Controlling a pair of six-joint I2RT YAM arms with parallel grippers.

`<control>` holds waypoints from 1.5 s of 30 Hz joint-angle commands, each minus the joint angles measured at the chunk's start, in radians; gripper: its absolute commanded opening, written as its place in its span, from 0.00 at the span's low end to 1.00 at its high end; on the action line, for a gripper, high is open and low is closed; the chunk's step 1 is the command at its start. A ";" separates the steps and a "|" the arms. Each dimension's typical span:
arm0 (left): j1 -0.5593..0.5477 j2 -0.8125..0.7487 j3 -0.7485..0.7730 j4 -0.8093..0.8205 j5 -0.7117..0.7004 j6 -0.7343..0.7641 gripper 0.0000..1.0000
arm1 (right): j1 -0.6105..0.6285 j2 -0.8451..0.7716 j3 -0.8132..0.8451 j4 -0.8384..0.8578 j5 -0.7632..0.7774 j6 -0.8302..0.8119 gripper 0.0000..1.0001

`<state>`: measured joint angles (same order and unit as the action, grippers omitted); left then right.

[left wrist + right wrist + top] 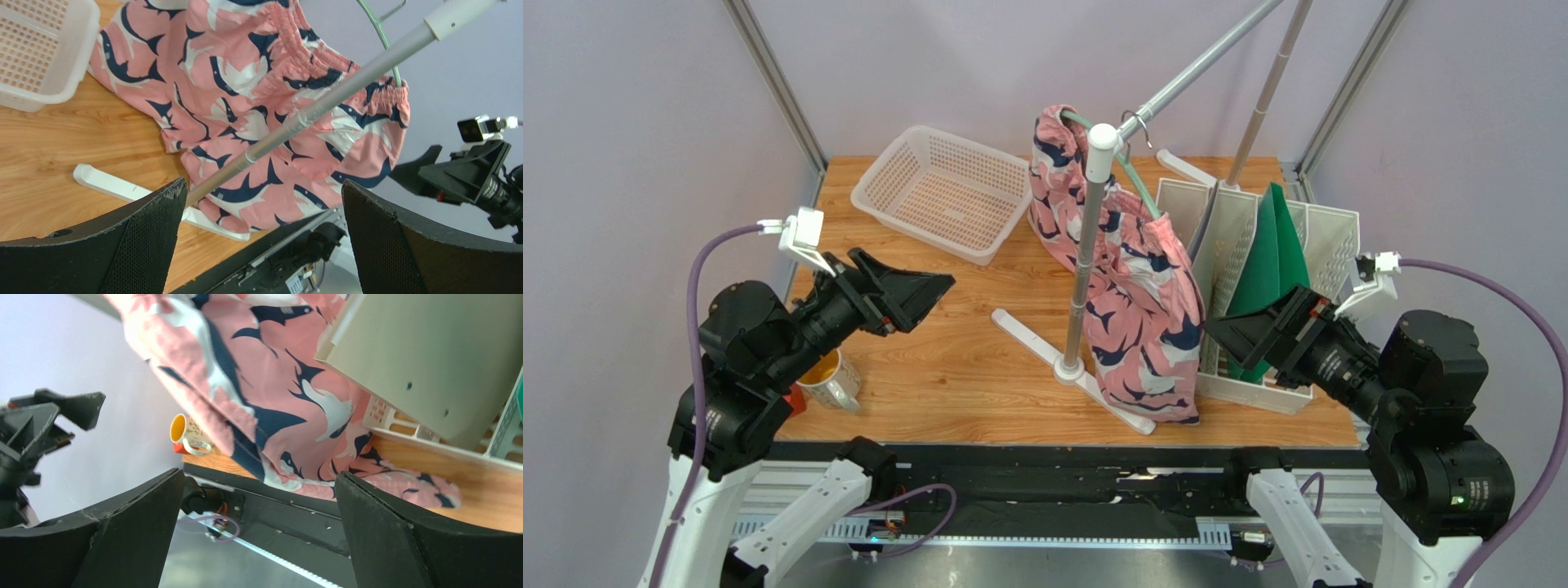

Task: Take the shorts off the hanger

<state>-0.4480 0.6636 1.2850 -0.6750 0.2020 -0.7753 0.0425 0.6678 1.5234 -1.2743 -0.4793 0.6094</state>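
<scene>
The pink shorts [1136, 288] with navy-and-white shapes hang on the mint-green hanger [1127, 165], whose wire hook sits over the grey rack pole [1087, 233]. The shorts' lower end rests on the table by the rack's white foot. They also show in the left wrist view [245, 79] and in the right wrist view [270, 410]. The hanger shows top right in the left wrist view [380, 30]. My left gripper [922, 292] is open and empty, left of the shorts. My right gripper [1247, 331] is open and empty, just right of the shorts.
A white basket [944, 190] lies at the back left. A white file rack [1326, 233] with green folders [1271, 263] stands right of the shorts. A yellow-lined mug [830, 377] sits under my left arm. The rack's white foot [1063, 361] crosses the table centre.
</scene>
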 commanded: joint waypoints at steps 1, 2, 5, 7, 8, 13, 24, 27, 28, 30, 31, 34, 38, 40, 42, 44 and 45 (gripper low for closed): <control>0.006 -0.005 0.048 -0.046 0.129 0.051 0.97 | -0.003 0.024 0.079 0.062 -0.093 -0.196 0.98; 0.005 -0.010 0.053 -0.063 0.135 0.057 0.96 | -0.004 0.029 0.074 0.069 -0.110 -0.247 0.97; 0.006 -0.035 0.056 -0.072 0.163 0.059 0.95 | -0.003 0.036 0.040 0.147 -0.156 -0.304 0.96; 0.005 -0.058 0.045 -0.070 0.191 0.035 0.94 | -0.003 0.036 0.024 0.237 -0.159 -0.303 0.92; 0.006 -0.070 0.030 -0.072 0.195 0.022 0.92 | -0.003 0.036 0.005 0.271 -0.160 -0.286 0.90; 0.006 -0.150 -0.052 -0.055 0.235 -0.105 0.91 | -0.003 0.075 -0.052 0.446 -0.240 -0.172 0.80; 0.006 -0.176 -0.072 -0.044 0.329 -0.111 0.89 | 0.043 0.210 0.006 0.356 -0.245 -0.208 0.75; 0.006 -0.156 -0.052 -0.075 0.333 -0.078 0.89 | 0.212 0.245 0.024 0.343 -0.072 -0.204 0.74; 0.006 -0.148 -0.044 -0.078 0.335 -0.071 0.89 | 0.314 0.260 0.041 0.336 0.003 -0.211 0.73; 0.006 -0.139 -0.036 -0.089 0.346 -0.061 0.89 | 0.411 0.308 0.075 0.300 0.083 -0.218 0.72; 0.006 -0.130 -0.026 -0.095 0.347 -0.058 0.89 | 0.490 0.317 0.104 0.282 0.225 -0.221 0.72; 0.006 -0.118 0.011 -0.130 0.343 -0.036 0.88 | 0.534 0.317 0.121 0.265 0.350 -0.217 0.65; 0.006 -0.101 0.066 -0.178 0.323 0.011 0.88 | 0.536 0.308 0.097 0.277 0.367 -0.198 0.49; 0.006 -0.088 0.092 -0.195 0.320 0.025 0.88 | 0.537 0.309 0.080 0.285 0.367 -0.188 0.45; 0.006 -0.079 0.109 -0.205 0.321 0.028 0.88 | 0.536 0.312 0.064 0.283 0.369 -0.169 0.36; 0.005 -0.067 0.117 -0.224 0.312 0.034 0.88 | 0.539 0.312 0.052 0.299 0.367 -0.162 0.30; 0.006 -0.062 0.126 -0.231 0.306 0.037 0.88 | 0.539 0.309 0.052 0.308 0.364 -0.158 0.27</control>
<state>-0.4480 0.5667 1.3705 -0.8577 0.5182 -0.7776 0.5739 0.9817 1.5879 -1.0050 -0.1532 0.4267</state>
